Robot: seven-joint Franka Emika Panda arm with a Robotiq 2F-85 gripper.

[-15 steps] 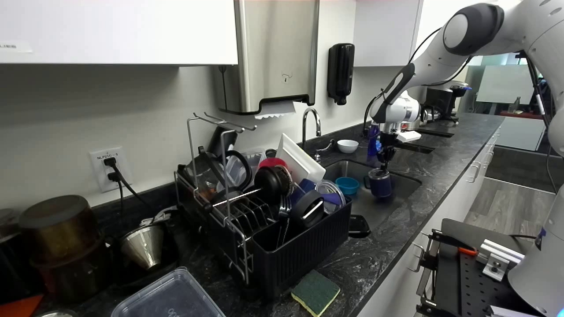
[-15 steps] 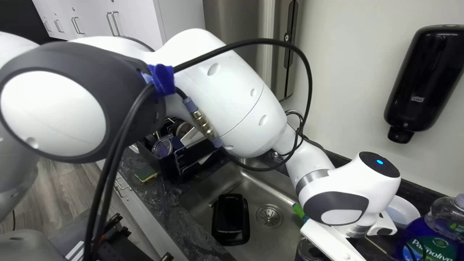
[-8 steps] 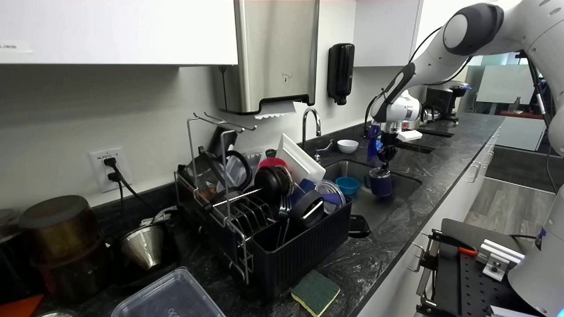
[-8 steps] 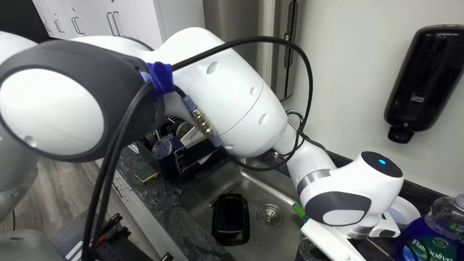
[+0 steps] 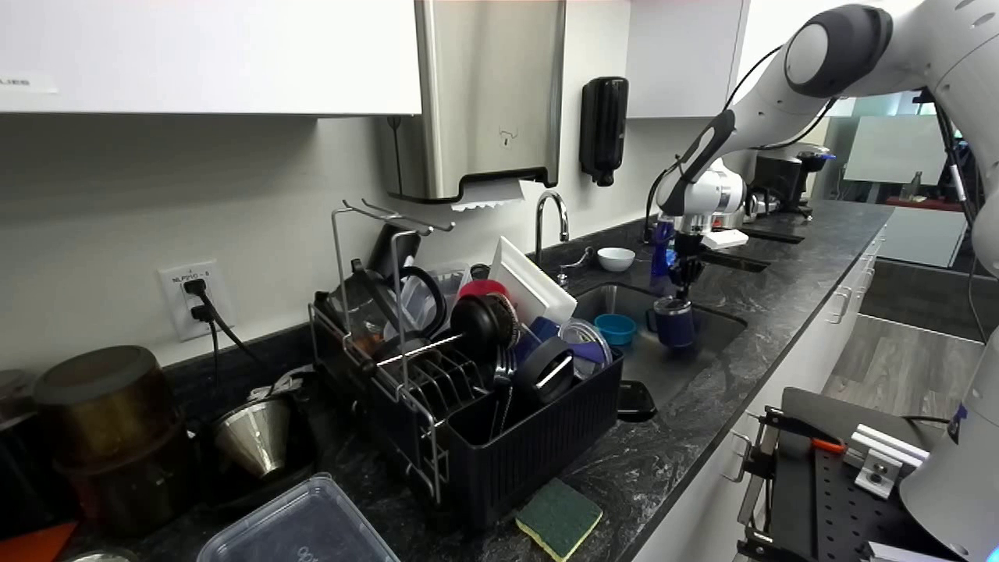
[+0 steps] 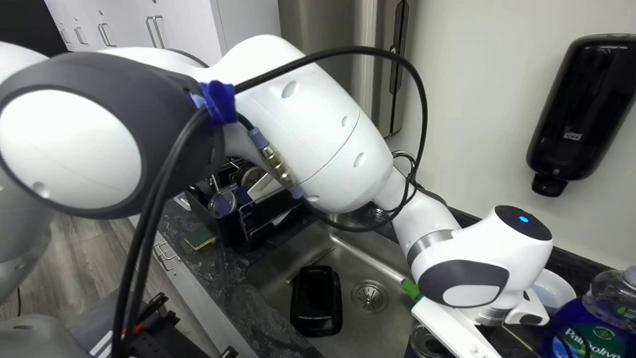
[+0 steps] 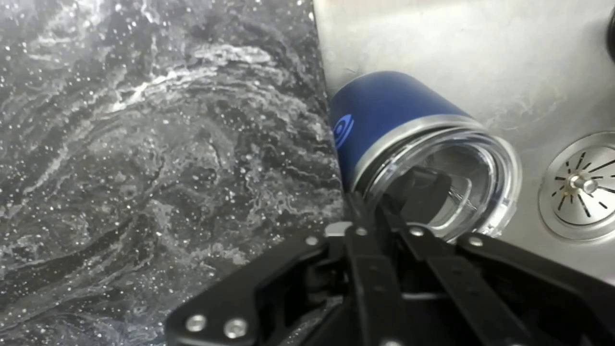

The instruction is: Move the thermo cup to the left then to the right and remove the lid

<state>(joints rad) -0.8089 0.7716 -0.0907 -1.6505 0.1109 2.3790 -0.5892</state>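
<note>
The thermo cup [image 5: 673,324] is a dark navy-blue tumbler with a handle, a silver rim and a clear lid. In an exterior view it is upright at the far end of the sink, directly below my gripper [image 5: 681,291]. In the wrist view the cup [image 7: 394,105] is by the counter edge, and its clear lid [image 7: 461,168] with a dark slider is on it. My gripper [image 7: 372,206] is nearly closed, with the lid's rim between its fingertips. In an exterior view the cup's top [image 6: 425,340] shows at the bottom edge, partly behind the arm. I cannot tell whether its base touches the sink.
The sink [image 6: 348,328] holds a black container [image 6: 316,298] and a turquoise bowl [image 5: 616,329]. A full black dish rack [image 5: 538,445] stands beside it. A white bowl [image 5: 616,258] and a blue soap bottle [image 6: 596,318] stand behind. A sponge [image 5: 559,517] lies on the counter.
The arm's upper part has shifted slightly up and left in an exterior view. The cup and gripper have barely moved, and the gripper stays at the lid.
</note>
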